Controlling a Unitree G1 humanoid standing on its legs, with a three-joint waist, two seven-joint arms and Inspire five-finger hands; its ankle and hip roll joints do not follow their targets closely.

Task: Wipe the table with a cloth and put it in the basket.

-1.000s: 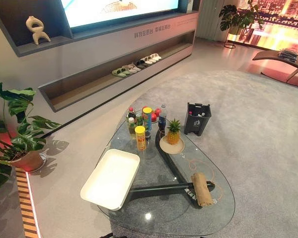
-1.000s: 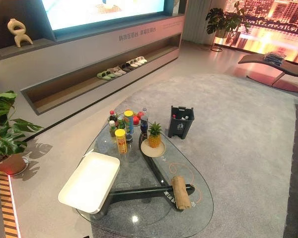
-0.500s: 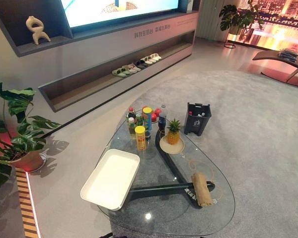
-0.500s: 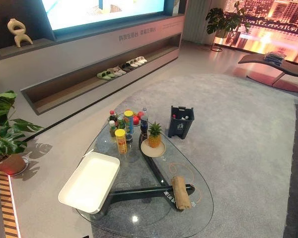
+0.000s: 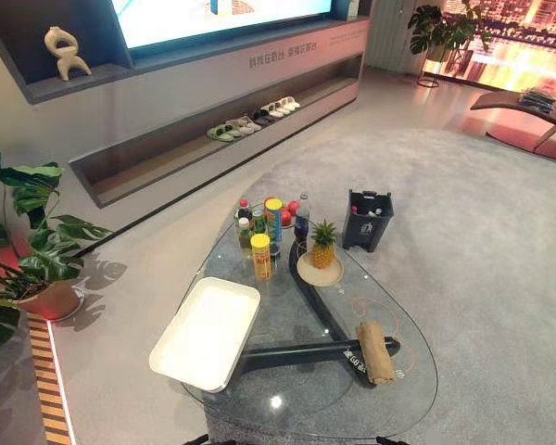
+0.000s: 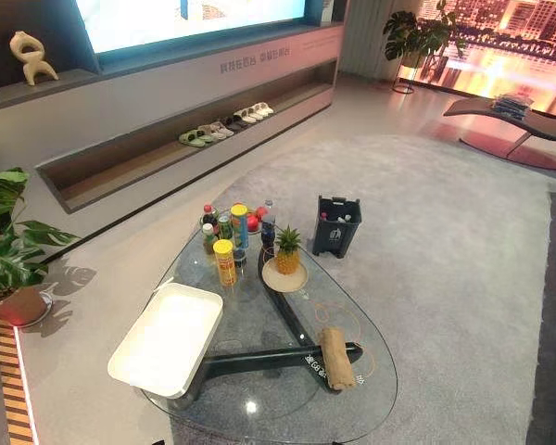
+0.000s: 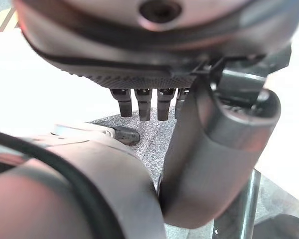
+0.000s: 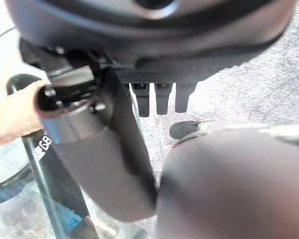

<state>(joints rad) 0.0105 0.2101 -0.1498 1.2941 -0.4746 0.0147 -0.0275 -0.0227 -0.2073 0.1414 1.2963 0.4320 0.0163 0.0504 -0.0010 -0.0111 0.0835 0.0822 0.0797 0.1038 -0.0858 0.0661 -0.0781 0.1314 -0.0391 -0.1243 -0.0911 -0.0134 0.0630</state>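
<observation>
A: Where is the cloth (image 5: pixel 376 352)?

B: Rolled, tan, lying on the glass table (image 5: pixel 403 408) near its right edge, toward the near end. It sits over the dark base bar that shows through the glass. Nothing touches it.

A: Basket?

B: A dark bin (image 5: pixel 367 221) stands on the grey carpet just beyond the table's far right edge, upright, with small items inside that I cannot make out. That is the closest thing to a basket here.

A: Left hand (image 7: pixel 154 79)?

B: In its wrist view, fingers (image 7: pixel 144 103) hang straight in a row, side by side, holding nothing. Carpet shows past them.

A: Right hand (image 8: pixel 159 74)?

B: In its wrist view, fingers (image 8: pixel 162 97) straight, side by side, holding nothing. The tan cloth shows at that view's edge, apart from the hand.

A: Other items on the table?

B: A white tray (image 5: pixel 207 332) at the left edge, overhanging it slightly. A pineapple (image 5: pixel 323 246) upright on a plate (image 5: pixel 306 273) near the middle. Just beside it, toward the far end, a cluster of bottles (image 5: pixel 302 218) and cans (image 5: pixel 261 257), all upright, with red fruit (image 5: pixel 289 211) among them.
</observation>
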